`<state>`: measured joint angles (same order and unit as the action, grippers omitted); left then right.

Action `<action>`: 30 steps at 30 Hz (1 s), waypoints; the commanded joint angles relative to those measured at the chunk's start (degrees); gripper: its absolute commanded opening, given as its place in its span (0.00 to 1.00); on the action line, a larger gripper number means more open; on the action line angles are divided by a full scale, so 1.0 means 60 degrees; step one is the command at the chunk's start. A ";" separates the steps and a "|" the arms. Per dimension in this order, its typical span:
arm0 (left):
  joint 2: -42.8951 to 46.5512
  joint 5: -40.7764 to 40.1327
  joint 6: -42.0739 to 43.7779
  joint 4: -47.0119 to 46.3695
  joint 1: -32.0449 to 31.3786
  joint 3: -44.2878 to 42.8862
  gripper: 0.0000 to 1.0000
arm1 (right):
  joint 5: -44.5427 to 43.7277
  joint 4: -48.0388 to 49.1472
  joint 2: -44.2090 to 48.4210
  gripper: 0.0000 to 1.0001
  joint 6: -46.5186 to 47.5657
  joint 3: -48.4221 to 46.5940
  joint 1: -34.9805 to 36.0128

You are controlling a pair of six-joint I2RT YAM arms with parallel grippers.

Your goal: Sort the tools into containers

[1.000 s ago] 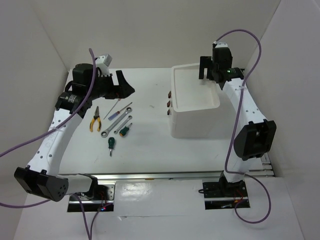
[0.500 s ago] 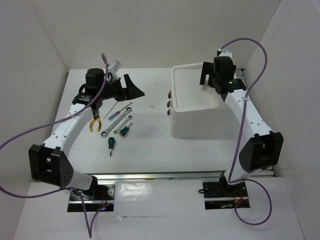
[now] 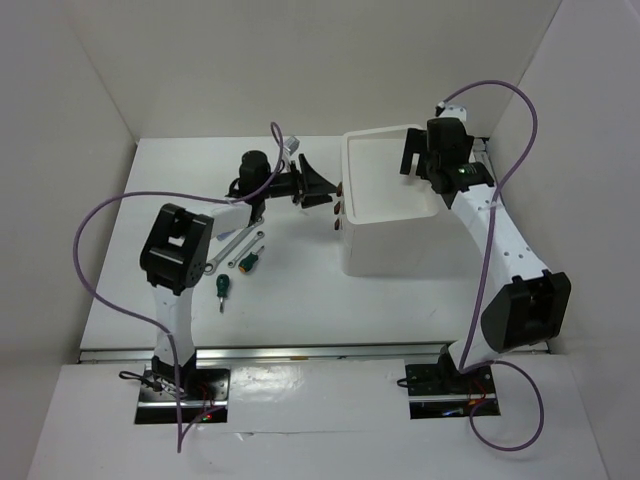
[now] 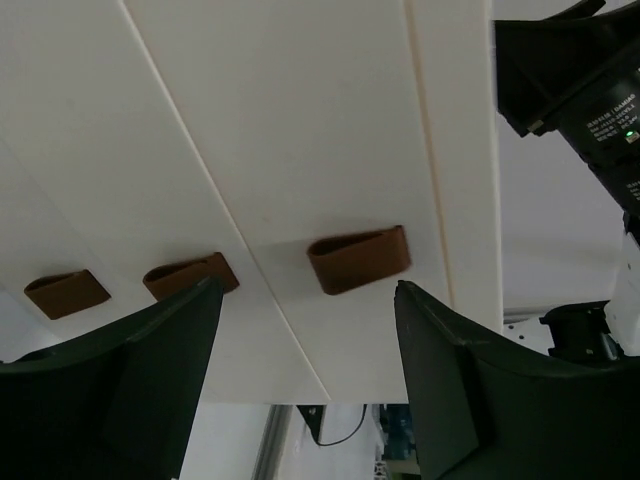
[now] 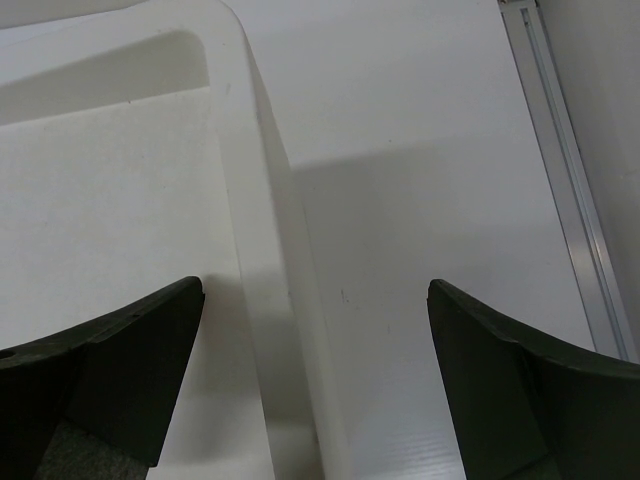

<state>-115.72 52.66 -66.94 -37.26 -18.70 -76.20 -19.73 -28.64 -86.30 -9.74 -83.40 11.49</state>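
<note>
Bright, even and diffuse from overhead in the top view, throwing only soft, pale shadows on the table (image 3: 290,290) beside the cabinet (image 3: 390,250). Dimmer and greyish at the left wrist, left fingers (image 4: 110,390) dark and soft-edged. Grey shadow bands along the top tray (image 5: 262,200) at the right wrist; right fingers (image 5: 100,370) blurred.

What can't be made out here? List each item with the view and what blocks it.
Top view: the left arm covers part of the tools, so they cannot be counted.
Left wrist view: a finger hides part of the middle knob; the fronts of the drawers hide their contents.
Right wrist view: the frame edges cut off most of the tray; only its rim corner shows.
</note>
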 commanded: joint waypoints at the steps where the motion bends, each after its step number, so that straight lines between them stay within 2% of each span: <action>1: -0.0531 0.0569 -0.1968 -0.3355 -0.0092 -0.0278 0.82 | -0.0155 -0.0631 0.0321 1.00 0.0012 0.0247 0.0166; 5: -0.1102 0.0466 -0.2670 -0.4744 -0.0266 -0.0161 0.80 | -0.0067 -0.0733 0.0584 1.00 0.0012 0.0247 0.0253; 10: -0.1850 0.0466 -0.4352 -0.6942 -0.0267 -0.0380 0.69 | -0.0067 -0.0954 0.0936 1.00 0.0012 0.0275 0.0356; 11: -0.1851 0.0466 -0.4560 -0.7192 -0.0267 -0.0380 0.69 | -0.0067 -0.0954 0.1052 1.00 0.0012 0.0276 0.0356; 13: -0.1953 0.0466 -0.4810 -0.7385 -0.0267 -0.0468 0.62 | -0.0169 -0.0954 0.1141 1.00 0.0012 0.0379 0.0444; 15: -0.1823 0.0466 -0.4709 -0.7385 -0.0355 -0.0264 0.62 | -0.0272 -0.1041 0.1141 1.00 -0.0075 0.0467 0.0444; 20: -0.1529 0.0466 -0.4400 -0.7119 -0.0443 -0.0073 0.43 | -0.0272 -0.1042 0.1141 1.00 -0.0076 0.0467 0.0547; 22: -0.1631 0.0466 -0.4605 -0.7209 -0.0443 -0.0174 0.41 | -0.0272 -0.1042 0.1141 1.00 -0.0164 0.0554 0.0664; 23: -0.1733 0.0466 -0.4809 -0.7542 -0.0443 -0.0291 0.25 | -0.0272 -0.0954 0.1141 1.00 -0.0164 0.0554 0.0765; 25: -0.1821 0.0466 -0.4956 -0.7546 -0.0443 -0.0380 0.16 | -0.0389 -0.0954 0.1141 1.00 -0.0164 0.0641 0.0766; 27: -0.1821 0.0568 -0.4957 -0.7546 -0.0443 -0.0483 0.00 | -0.0389 -0.0954 0.1141 1.00 -0.0164 0.0642 0.0854; 30: -0.1500 0.0671 -0.4782 -0.7546 -0.0327 -0.0293 0.00 | -0.0389 -0.0954 0.1141 1.00 -0.0164 0.0745 0.0854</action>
<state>-127.22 55.11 -95.79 -71.22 -20.03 -76.62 -20.97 -33.58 -80.68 -10.68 -80.12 16.08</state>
